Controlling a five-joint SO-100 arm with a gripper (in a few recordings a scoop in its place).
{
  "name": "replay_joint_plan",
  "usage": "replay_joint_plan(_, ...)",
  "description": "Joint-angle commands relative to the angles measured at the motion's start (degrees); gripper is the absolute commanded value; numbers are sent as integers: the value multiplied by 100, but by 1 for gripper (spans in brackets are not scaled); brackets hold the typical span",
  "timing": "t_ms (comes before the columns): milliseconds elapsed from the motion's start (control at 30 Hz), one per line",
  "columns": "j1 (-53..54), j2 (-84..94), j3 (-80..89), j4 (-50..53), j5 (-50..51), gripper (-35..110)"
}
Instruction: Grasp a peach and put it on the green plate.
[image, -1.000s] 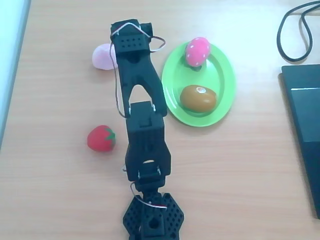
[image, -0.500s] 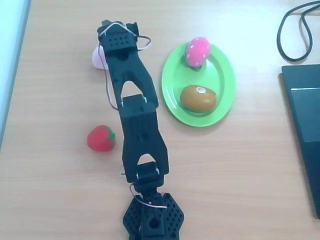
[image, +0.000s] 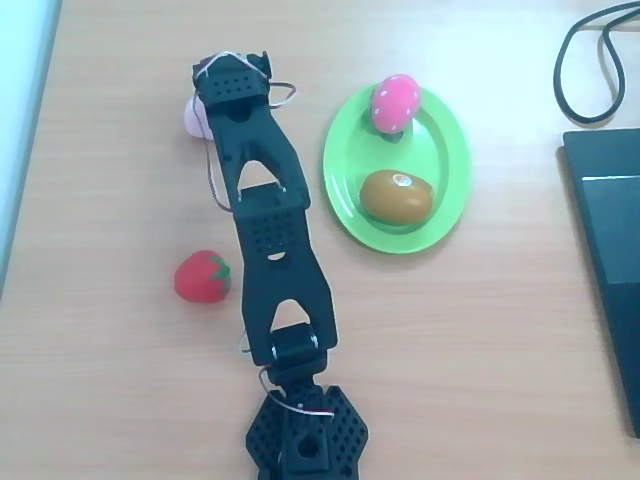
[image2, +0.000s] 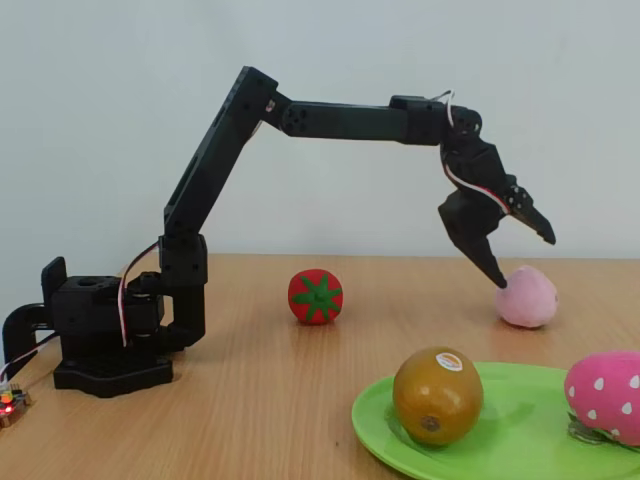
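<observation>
The peach (image2: 527, 297) is a pale pink ball lying on the wooden table beyond the green plate (image2: 372, 420). My black gripper (image2: 519, 256) hangs open just above it. The lower fingertip (image2: 498, 278) is at the peach's upper left edge and the other finger points down and out to the side. From overhead, the gripper head (image: 230, 72) covers most of the peach (image: 191, 116), leaving a sliver at its left. The green plate (image: 448, 150) lies to the right of the arm.
On the plate sit a bright pink speckled fruit (image: 396, 101) and a brown fruit with a sticker (image: 397, 197). A red strawberry (image: 203, 277) lies left of the arm. A black cable (image: 590, 60) and a dark flat device (image: 610, 250) occupy the right edge.
In the overhead view the arm has swung left and stretched out, carrying the gripper over the peach so that it now covers more of it. The fruits have not moved.
</observation>
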Motion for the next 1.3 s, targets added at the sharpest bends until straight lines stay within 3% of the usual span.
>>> replay_joint_plan(0,-158,97,0,158,-105,44)
replay_joint_plan(567,-114,-272,18,176,-97,45)
replay_joint_plan(1267,-97,-1187,-1125,176,-105,47)
